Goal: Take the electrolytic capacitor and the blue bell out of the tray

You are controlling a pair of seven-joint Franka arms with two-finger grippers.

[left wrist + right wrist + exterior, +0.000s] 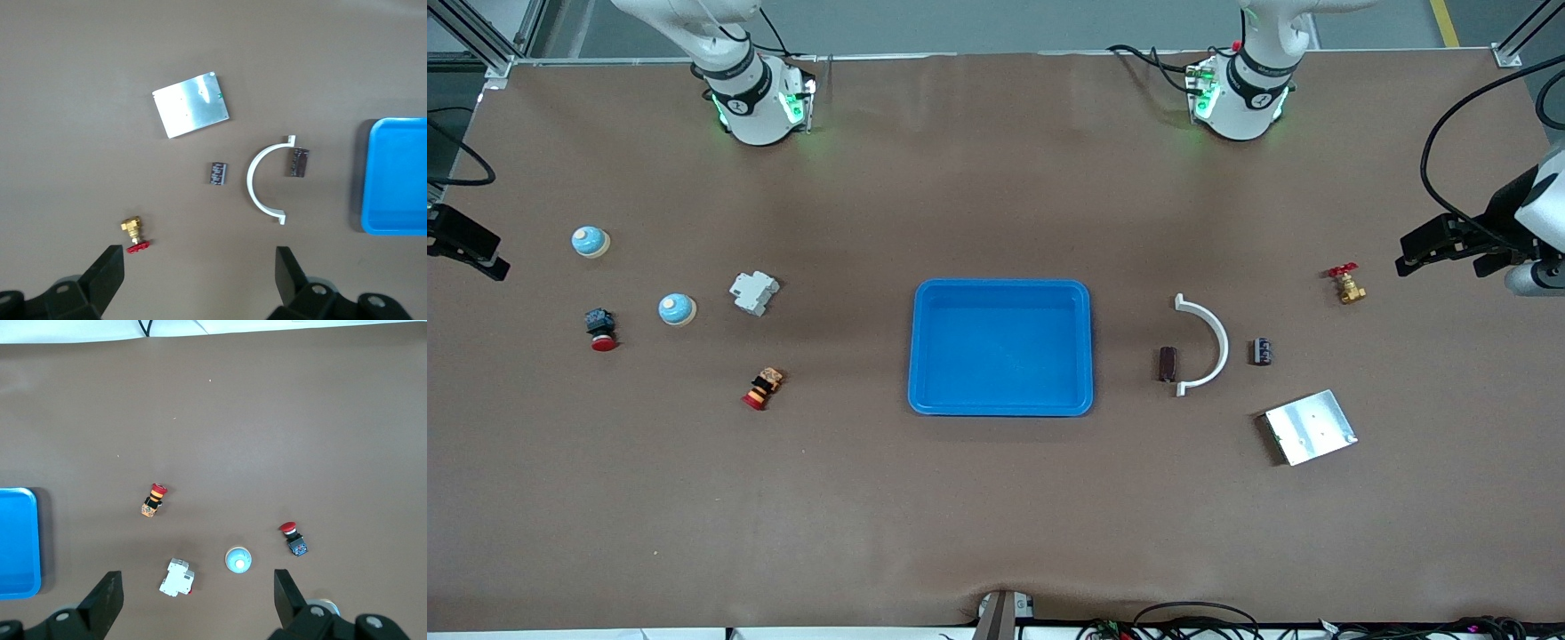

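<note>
Two light blue dome bells [591, 241] [677, 309] sit toward the right arm's end of the table. One shows in the right wrist view [237, 560]; the other [324, 607] is partly hidden by a finger. Two dark capacitors [1168, 364] [1262, 351] lie on either side of a white curved clip [1208, 345]; both show in the left wrist view [297, 162] [216, 173]. The blue tray [1085, 356] sits at the table's middle. My left gripper [1440, 253] [200, 277] is open and empty, high over its end of the table. My right gripper [476, 253] [198, 597] is open and empty, high over its end.
A white breaker [754, 292] and two red-capped push buttons [601, 329] [763, 388] lie around the bells. A brass valve with a red handle [1346, 284] and a metal plate [1310, 427] lie near the capacitors.
</note>
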